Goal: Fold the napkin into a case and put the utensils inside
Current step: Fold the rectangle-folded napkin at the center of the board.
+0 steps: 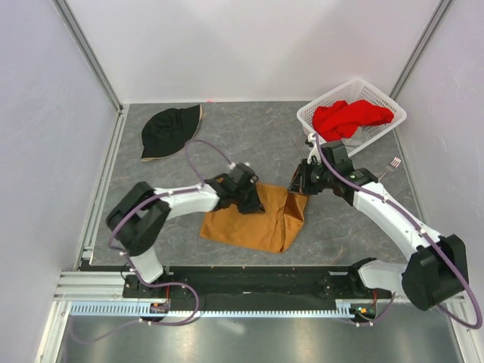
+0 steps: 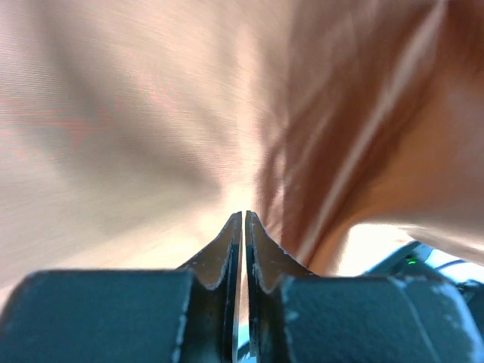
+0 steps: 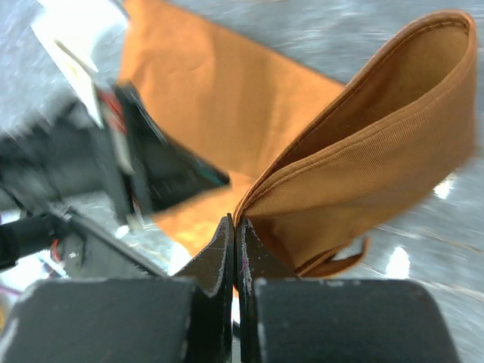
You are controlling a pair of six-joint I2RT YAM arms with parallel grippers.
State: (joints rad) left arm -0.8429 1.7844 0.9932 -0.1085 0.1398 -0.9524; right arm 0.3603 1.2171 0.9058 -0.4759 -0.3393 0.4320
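The orange-brown napkin [image 1: 249,224] lies in the middle of the table, its right part lifted and doubled over. My left gripper [image 1: 255,203] is over the napkin's middle; in the left wrist view its jaws [image 2: 243,215] are shut, with the cloth [image 2: 151,113] filling the frame right at the tips. My right gripper [image 1: 296,186] is shut on the napkin's right corner; in the right wrist view [image 3: 235,219] the hemmed fold [image 3: 378,166] curls up from its tips. A silver fork [image 1: 393,164] lies at the right, apart from the napkin. The knife-like piece lies just behind my right gripper, partly hidden by it.
A white basket [image 1: 386,103] holding a red cloth [image 1: 349,117] stands at the back right. A black hat [image 1: 170,130] lies at the back left. The left arm [image 3: 113,166] shows close by in the right wrist view. Walls enclose the table.
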